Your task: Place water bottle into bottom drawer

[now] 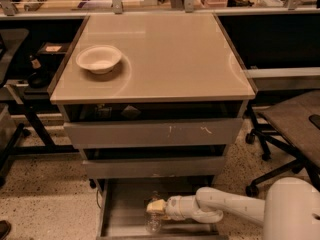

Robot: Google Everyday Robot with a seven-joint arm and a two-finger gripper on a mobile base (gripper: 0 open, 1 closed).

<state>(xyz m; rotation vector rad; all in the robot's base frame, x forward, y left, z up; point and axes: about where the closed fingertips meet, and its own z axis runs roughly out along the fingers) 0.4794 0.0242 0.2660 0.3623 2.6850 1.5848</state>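
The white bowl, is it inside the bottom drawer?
No; the white bowl sits on the tabletop, while the claw reaches over the bottom drawer at the water bottle.

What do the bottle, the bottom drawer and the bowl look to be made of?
Water bottle, at the gripper inside the drawer: thin clear plastic, going by its see-through, crinkled glints. Bottom drawer: probably grey painted metal, with a flat, dull floor. Bowl: white and matte, paper or foam; cannot tell which.

Glossy beige bench (165,54), round white bowl (99,59) on its left, scuffed grey metal upper drawers (150,133) under it, plain grey bottom drawer (120,219) lowest, clear crinkled plastic water bottle (152,225) and cream-tipped white gripper (154,207) low below the bench front, speckled floor (45,204).
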